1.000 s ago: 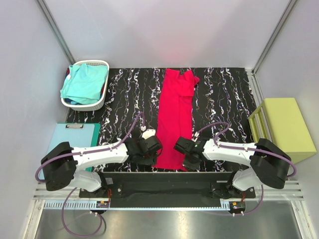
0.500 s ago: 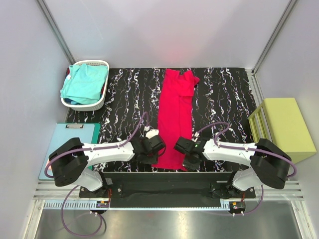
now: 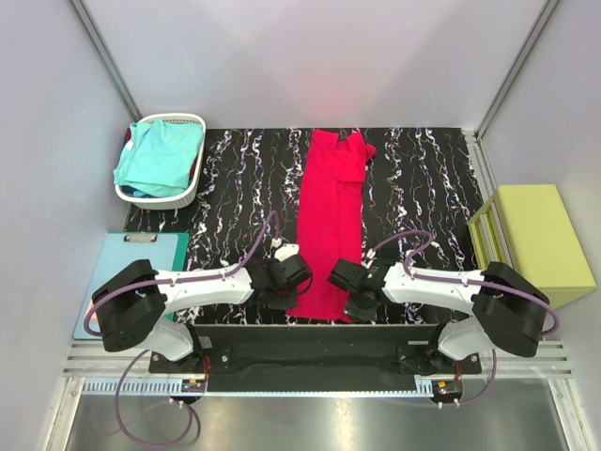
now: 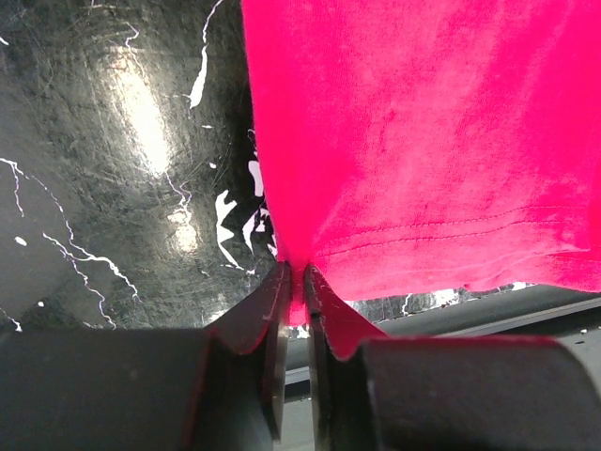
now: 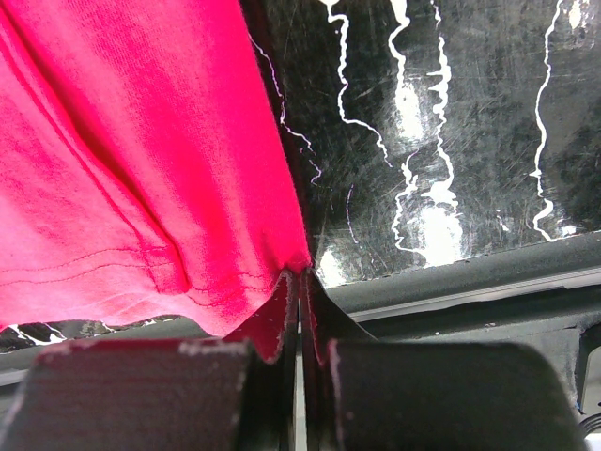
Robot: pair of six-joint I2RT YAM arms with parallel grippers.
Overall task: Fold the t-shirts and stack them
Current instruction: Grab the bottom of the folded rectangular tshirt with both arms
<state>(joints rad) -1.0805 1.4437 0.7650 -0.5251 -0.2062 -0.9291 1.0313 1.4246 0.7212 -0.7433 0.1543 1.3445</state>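
Left pincer (image 4: 294,282) nips the near-left hem corner of the crimson t-shirt (image 3: 329,221); right pincer (image 5: 299,282) is clamped tight on the near-right corner. The shirt lies in a long strip up the counter (image 3: 423,178) (lengthwise fold apparently done). Next: lift both corners evenly toward the collar. The turquoise t-shirt (image 3: 161,155) sits in the far-left basket (image 3: 184,194).

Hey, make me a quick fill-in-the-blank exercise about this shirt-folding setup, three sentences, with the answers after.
1. The left tool grips the red t-shirt at its near ____ corner.
2. The turquoise t-shirt lies in the white ____.
3. The yellow-green block stands on the robot's ____ side.

Missing words: left; basket; right.
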